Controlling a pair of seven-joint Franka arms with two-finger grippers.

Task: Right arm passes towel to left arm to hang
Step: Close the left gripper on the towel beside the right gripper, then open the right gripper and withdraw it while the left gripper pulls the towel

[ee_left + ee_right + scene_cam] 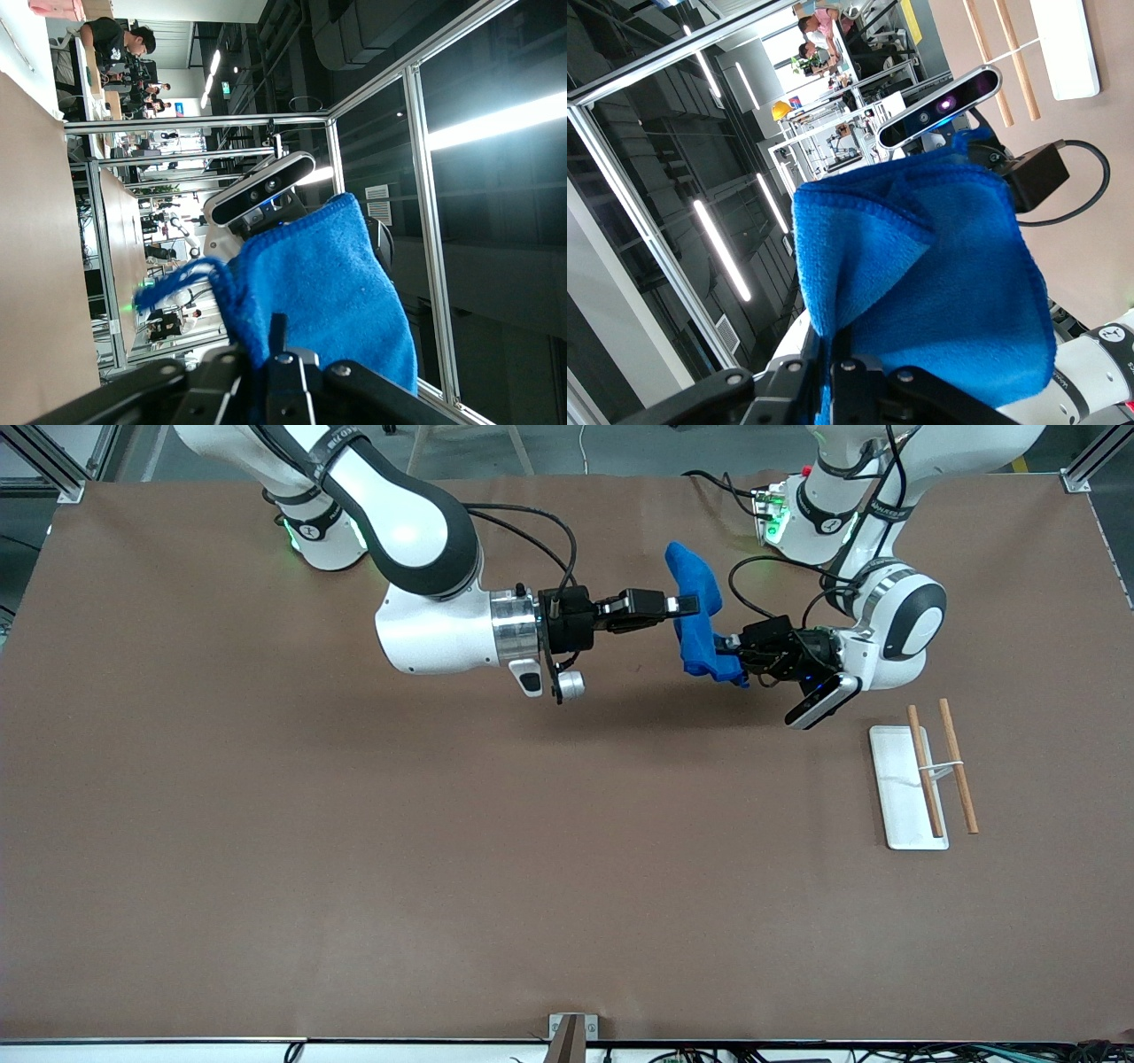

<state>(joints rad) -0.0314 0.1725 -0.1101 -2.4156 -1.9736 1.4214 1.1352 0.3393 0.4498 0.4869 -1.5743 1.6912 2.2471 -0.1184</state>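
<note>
The bright blue towel [694, 577] hangs bunched in the air between both grippers, over the part of the table near the arms' bases. My right gripper [689, 606] is shut on its middle; in the right wrist view the towel [921, 266] rises out of the closed right gripper [833, 343]. My left gripper [728, 644] is shut on the towel's lower part. In the left wrist view the towel [328, 283] is pinched in the left gripper [262, 343], with a rolled edge curling off beside it.
A white rack base [897, 797] with two wooden rods [959, 766] stands on the brown table [354, 850] toward the left arm's end, nearer the front camera than the grippers. It also shows in the right wrist view [1063, 44].
</note>
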